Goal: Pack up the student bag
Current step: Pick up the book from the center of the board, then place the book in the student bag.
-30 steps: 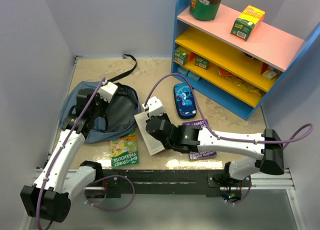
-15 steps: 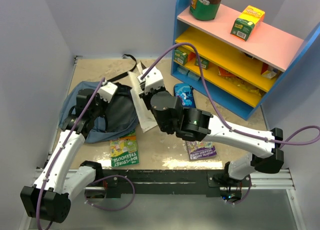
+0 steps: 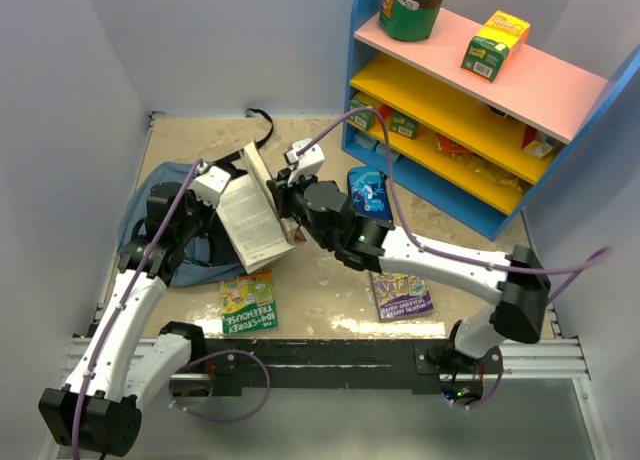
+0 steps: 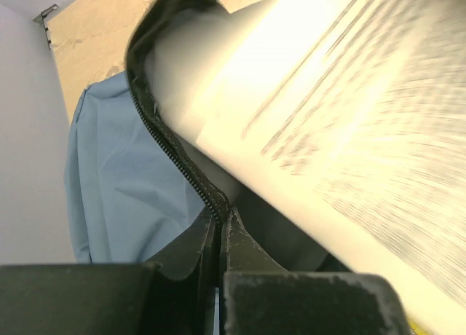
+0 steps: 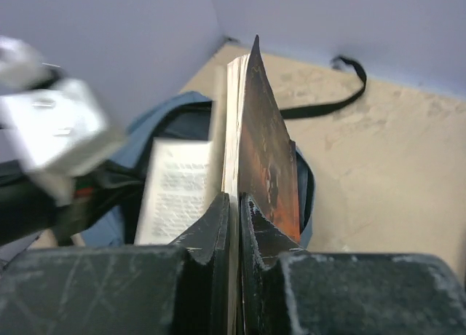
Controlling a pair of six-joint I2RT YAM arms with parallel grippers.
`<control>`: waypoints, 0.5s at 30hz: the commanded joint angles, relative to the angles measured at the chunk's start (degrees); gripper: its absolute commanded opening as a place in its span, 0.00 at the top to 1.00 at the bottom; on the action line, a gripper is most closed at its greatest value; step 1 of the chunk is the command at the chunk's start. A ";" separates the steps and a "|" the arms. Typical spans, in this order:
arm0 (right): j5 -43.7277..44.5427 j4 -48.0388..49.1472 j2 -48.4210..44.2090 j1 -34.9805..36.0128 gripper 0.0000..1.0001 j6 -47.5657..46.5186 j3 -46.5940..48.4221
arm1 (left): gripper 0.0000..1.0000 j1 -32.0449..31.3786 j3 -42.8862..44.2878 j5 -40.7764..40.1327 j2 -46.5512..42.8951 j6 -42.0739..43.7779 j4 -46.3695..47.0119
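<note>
On the sandy bench (image 3: 470,242), a green Treehouse paperback (image 3: 248,302) and a purple book (image 3: 402,295) lie flat near the front edge, and a dark-blue printed pencil case (image 3: 370,193) lies near a blue shelf unit (image 3: 357,65) carrying a brown-lidded green canister (image 3: 413,8) and a yellow-green carton (image 3: 494,44).

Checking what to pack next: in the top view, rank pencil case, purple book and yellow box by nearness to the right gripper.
1. Pencil case, right of the right gripper.
2. Purple book, toward the near edge.
3. Yellow box, on the top shelf.
</note>
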 commanded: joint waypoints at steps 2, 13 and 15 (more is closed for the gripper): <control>-9.88 19.81 6.52 -5.70 1.00 13.05 -4.01 | 1.00 0.29 3.42 3.96 -3.79 -0.92 -0.86; -17.96 11.30 18.47 -4.83 1.00 9.29 -1.49 | 1.00 0.29 7.11 9.31 -3.89 0.84 -4.82; -20.85 8.23 21.46 -2.54 1.00 5.69 1.76 | 1.00 0.29 7.38 11.60 -3.53 1.02 -4.82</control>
